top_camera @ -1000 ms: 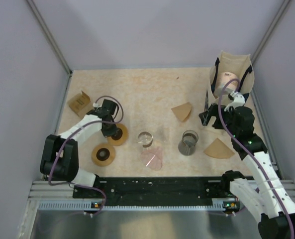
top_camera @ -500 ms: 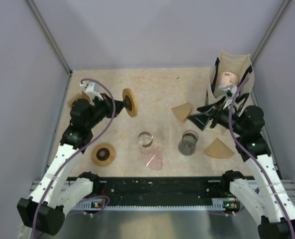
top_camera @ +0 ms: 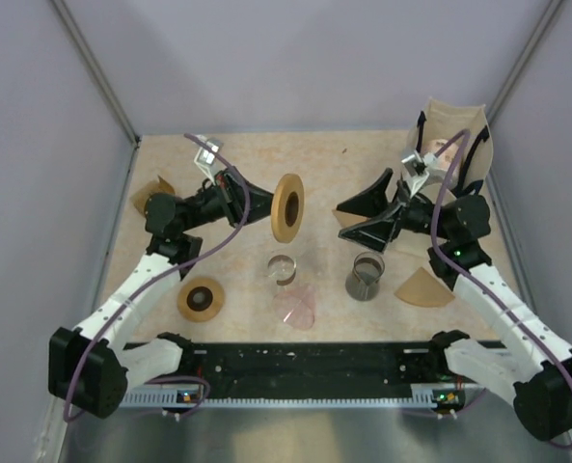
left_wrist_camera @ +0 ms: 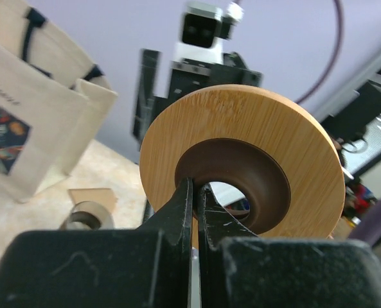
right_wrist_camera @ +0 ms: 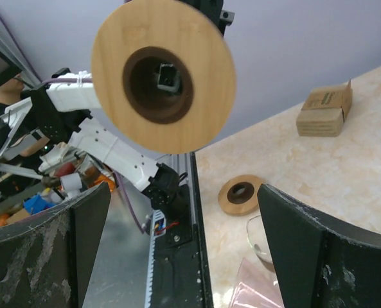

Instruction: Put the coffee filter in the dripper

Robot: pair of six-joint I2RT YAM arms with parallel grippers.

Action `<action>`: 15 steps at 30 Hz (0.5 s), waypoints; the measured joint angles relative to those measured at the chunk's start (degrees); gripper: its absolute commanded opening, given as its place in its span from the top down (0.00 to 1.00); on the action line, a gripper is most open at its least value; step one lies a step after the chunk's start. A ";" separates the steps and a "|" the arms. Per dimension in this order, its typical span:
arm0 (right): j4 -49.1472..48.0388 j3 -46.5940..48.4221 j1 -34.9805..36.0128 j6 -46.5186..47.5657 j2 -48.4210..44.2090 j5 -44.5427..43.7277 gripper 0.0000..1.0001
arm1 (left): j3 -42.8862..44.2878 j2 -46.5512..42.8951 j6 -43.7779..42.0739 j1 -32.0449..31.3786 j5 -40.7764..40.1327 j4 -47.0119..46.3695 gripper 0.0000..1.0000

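Closest to the arm bases, a wooden disc (top_camera: 200,298) and a pinkish sheet (top_camera: 295,309) lie on the worktop (top_camera: 257,164). Just beyond them stand a small glass (top_camera: 282,268) and a grey cup (top_camera: 366,276). The paper filter (top_camera: 423,287), a tan fan shape, lies flat to the right of the cup, near it but not touching, and nothing holds it. Farther out and raised above the worktop, the left fingers (left_wrist_camera: 185,212) are pinched shut on the lower part of a wooden ring (top_camera: 287,207). The ring is held on edge with its face turned toward the other arm. The right fingers (top_camera: 370,231) are spread wide and empty, facing the ring but apart from it. At the far side sit a cardboard box (top_camera: 152,198) and a cloth bag (top_camera: 456,135). With its dark funnel-like centre, the ring is probably the dripper, so the task looks barely begun. The filter has not been picked up, and it has yet to be carried over and seated in the dripper.
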State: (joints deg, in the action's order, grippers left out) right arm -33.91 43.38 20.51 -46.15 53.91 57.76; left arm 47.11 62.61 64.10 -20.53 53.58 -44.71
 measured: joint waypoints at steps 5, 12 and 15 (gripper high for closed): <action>-15.47 -0.24 0.90 -6.97 6.05 -0.22 0.02 | 0.02 4.39 9.73 -2.38 4.09 -15.04 1.00; -35.17 0.04 4.92 -21.31 16.59 0.87 0.05 | 1.88 10.38 18.21 -5.44 7.56 -25.79 1.00; -36.94 0.74 6.54 -25.05 19.39 1.38 0.08 | 2.32 11.23 19.32 -6.14 8.31 -26.53 1.00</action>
State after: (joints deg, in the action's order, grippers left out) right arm -70.85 44.12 27.05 -71.20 73.30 59.13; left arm 49.43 73.84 83.42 -26.68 61.89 -71.24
